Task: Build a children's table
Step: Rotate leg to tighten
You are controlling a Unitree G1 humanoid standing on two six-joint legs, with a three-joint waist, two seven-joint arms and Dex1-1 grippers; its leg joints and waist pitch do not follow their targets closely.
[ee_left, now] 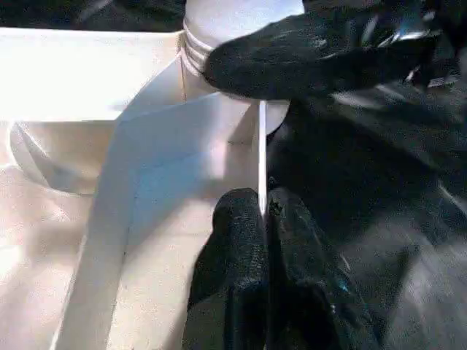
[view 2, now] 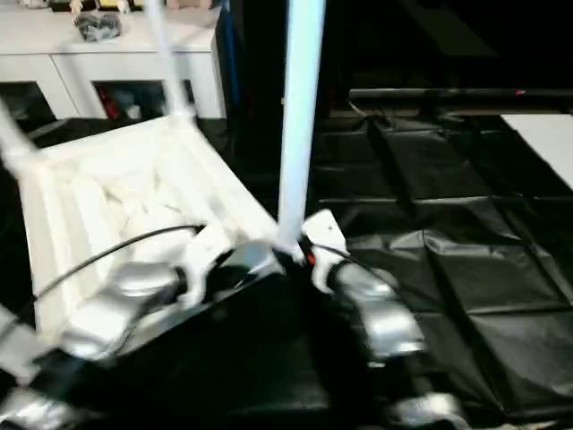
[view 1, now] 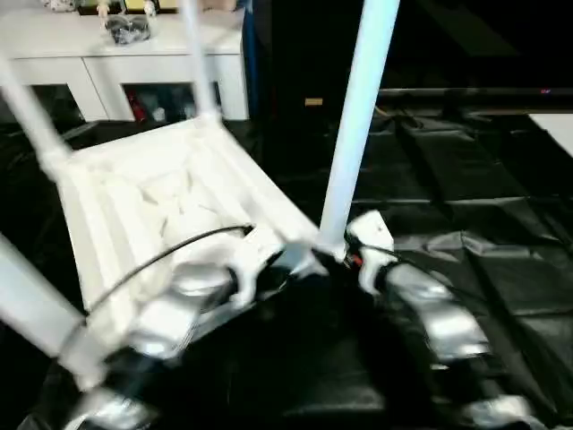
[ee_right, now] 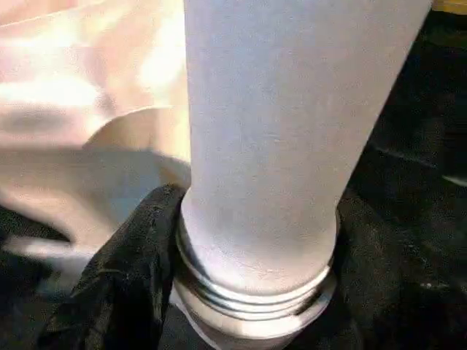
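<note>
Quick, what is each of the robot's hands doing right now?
Left gripper: shut on the tabletop's rim.
Right gripper: shut on the leg near its threaded base.

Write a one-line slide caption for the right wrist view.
Right gripper clasps the threaded base of a white table leg at the upturned tabletop's corner.

The upturned white tabletop (view 1: 161, 206) lies on black sheeting (view 1: 466, 206), a leg (view 1: 358, 116) standing at its near corner.
</note>
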